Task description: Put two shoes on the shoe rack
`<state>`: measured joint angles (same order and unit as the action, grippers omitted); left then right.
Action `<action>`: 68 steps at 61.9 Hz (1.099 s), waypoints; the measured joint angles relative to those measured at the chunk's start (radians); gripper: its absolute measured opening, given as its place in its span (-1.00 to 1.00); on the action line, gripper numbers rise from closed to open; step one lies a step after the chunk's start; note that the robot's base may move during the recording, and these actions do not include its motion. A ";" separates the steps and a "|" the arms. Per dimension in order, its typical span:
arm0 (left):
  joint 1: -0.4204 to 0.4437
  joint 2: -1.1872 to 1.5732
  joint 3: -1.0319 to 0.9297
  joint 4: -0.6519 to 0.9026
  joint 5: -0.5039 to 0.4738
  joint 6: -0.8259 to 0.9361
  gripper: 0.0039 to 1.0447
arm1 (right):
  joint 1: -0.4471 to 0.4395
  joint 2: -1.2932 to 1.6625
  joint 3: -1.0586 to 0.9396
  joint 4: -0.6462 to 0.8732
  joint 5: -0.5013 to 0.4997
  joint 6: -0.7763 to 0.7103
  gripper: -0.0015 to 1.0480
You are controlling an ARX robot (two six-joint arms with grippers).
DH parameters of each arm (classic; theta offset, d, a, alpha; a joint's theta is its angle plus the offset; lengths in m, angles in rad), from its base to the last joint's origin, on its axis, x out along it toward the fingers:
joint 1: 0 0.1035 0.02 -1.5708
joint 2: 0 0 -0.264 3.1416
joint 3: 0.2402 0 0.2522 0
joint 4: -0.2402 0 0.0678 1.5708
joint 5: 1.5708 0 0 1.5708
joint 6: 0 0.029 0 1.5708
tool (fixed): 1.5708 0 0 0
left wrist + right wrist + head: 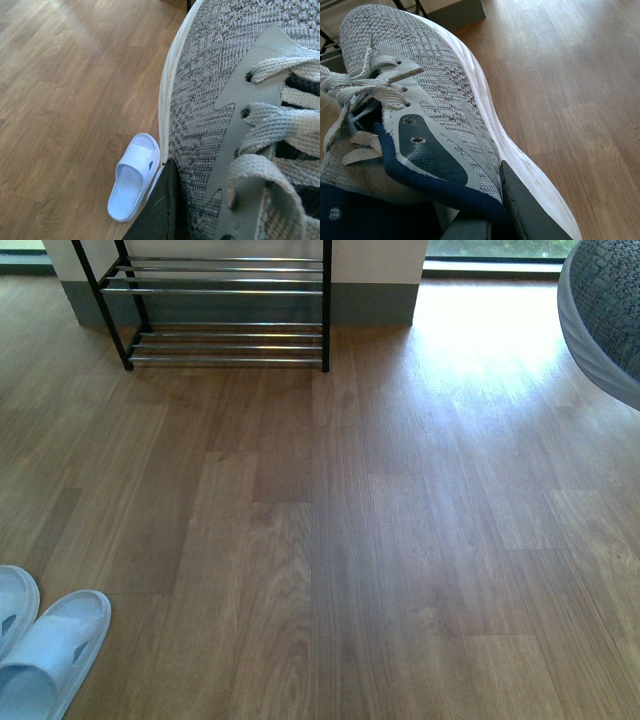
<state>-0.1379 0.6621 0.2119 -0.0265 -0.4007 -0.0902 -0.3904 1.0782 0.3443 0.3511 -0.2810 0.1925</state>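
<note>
Status: right pincer (pixel 495 222) clamps one shoe (pixel 445 85) by its collar wall, toe running forward from the jaws toward the shoe rack (pixel 326 310). Left pincer (pixel 165 215) holds other shoe (pixel 210 100), inner finger hidden. Rack stands far ahead, nearer left pincer; upper tiers cut off.

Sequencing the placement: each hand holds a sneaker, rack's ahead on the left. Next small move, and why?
Probably drive the whole robot forward toward the shoe rack, both hands held still: the rack is still far ahead, and the visible rod shelves look bare.
</note>
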 joint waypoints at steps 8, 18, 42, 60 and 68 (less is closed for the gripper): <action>0.000 0.000 0.000 0.000 -0.001 0.000 -0.95 | 0.000 0.000 0.000 0.000 0.000 0.000 -0.97; 0.000 0.000 0.000 0.000 -0.008 0.000 -0.95 | 0.002 0.000 0.000 0.000 -0.008 0.000 -0.97; -0.003 0.000 0.000 0.000 0.000 0.000 -0.95 | 0.000 0.000 -0.001 0.000 -0.001 0.000 -0.97; -0.003 0.000 0.000 0.000 0.000 0.000 -0.95 | 0.000 0.000 -0.001 0.000 0.000 0.000 -0.97; -0.003 0.000 0.000 0.000 0.000 0.000 -0.95 | 0.000 0.000 -0.001 0.000 0.000 0.000 -0.97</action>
<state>-0.1413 0.6617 0.2119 -0.0265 -0.4004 -0.0902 -0.3904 1.0779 0.3431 0.3511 -0.2813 0.1925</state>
